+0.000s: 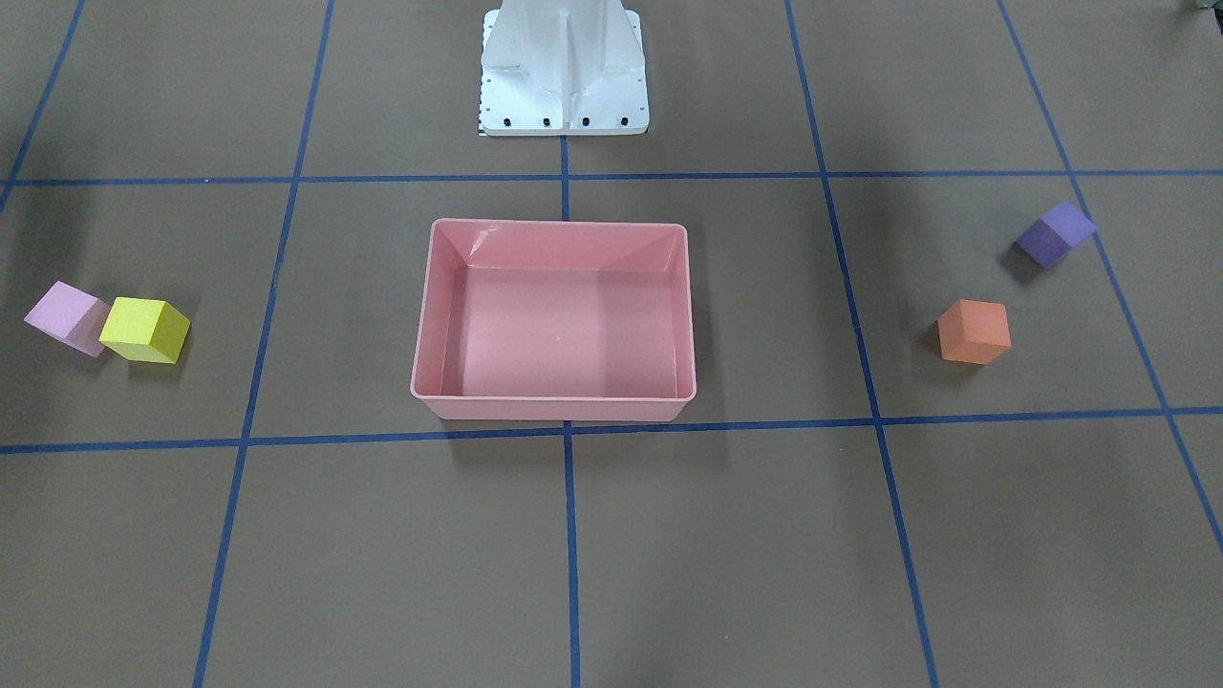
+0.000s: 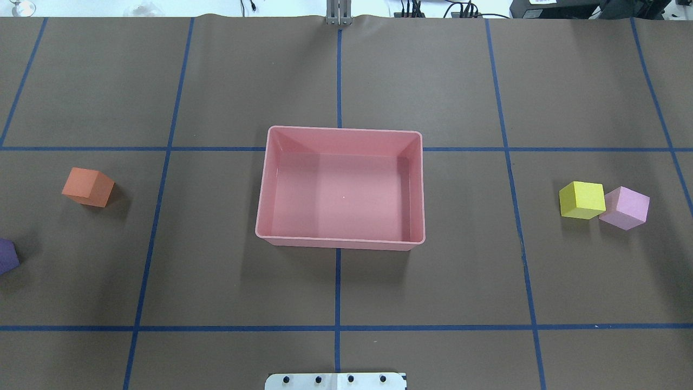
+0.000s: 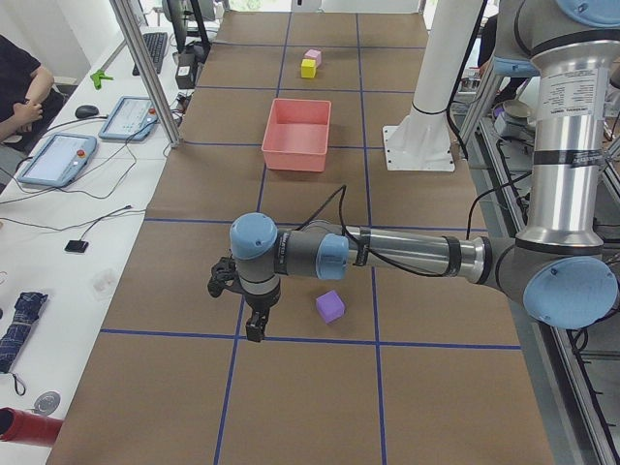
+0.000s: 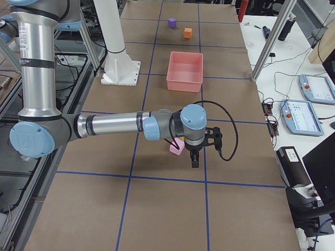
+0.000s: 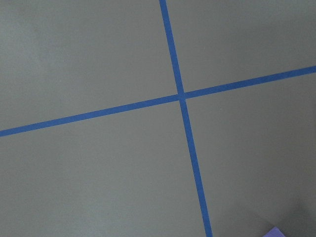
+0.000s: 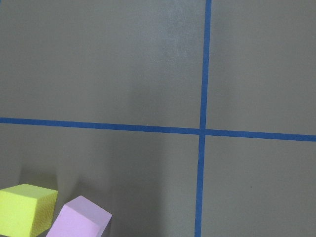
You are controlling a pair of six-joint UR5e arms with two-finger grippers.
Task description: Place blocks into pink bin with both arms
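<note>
Outside the glossy, round-cornered bin (image 2: 340, 244), matte foam-like blocks rest on the taped counter (image 2: 216, 281): orange cube (image 2: 88, 187) and purple cube (image 2: 7, 256) left, yellow cube (image 2: 582, 200) touching pink cube (image 2: 624, 208) right; I cannot tell whether the left claw (image 3: 254, 329) or right claw (image 4: 194, 159) is clenched.

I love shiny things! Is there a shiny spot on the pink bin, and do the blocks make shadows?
Front-facing view: yes, a white glare on the bin, on its inner wall near a corner. Overhead view: soft shadows beside the orange block and along the bin's near side; the purple block is cut off at the edge.
</note>
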